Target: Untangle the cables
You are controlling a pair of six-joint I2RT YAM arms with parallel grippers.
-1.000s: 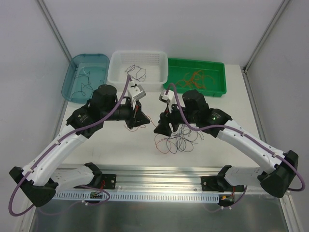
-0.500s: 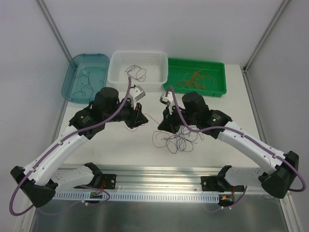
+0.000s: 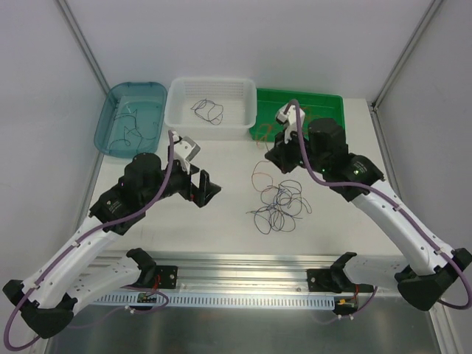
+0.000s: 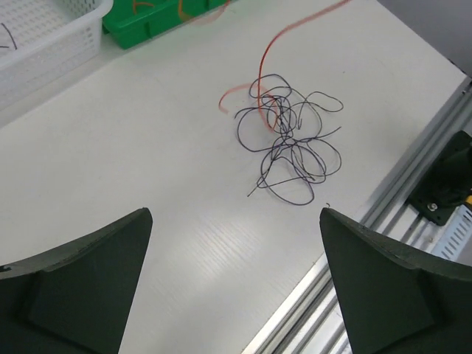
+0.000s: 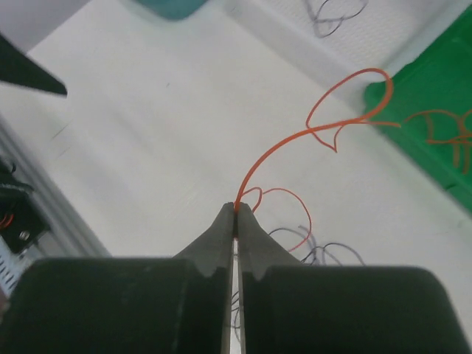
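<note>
White table [image 3: 221,221]: right gripper [image 5: 236,210] pinches orange cable [image 5: 284,140] arcing toward green tray [image 3: 328,122]; left gripper [image 4: 236,214] wide.

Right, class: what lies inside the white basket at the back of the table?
A small curl of thin dark cables lies on the floor of the white basket. Nothing else shows; the near wall hides a strip of floor.

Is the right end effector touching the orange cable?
Touching. The right wrist view shows the right end effector shut on the orange cable, with the cable pinched partway along between the closed jaws.
</note>
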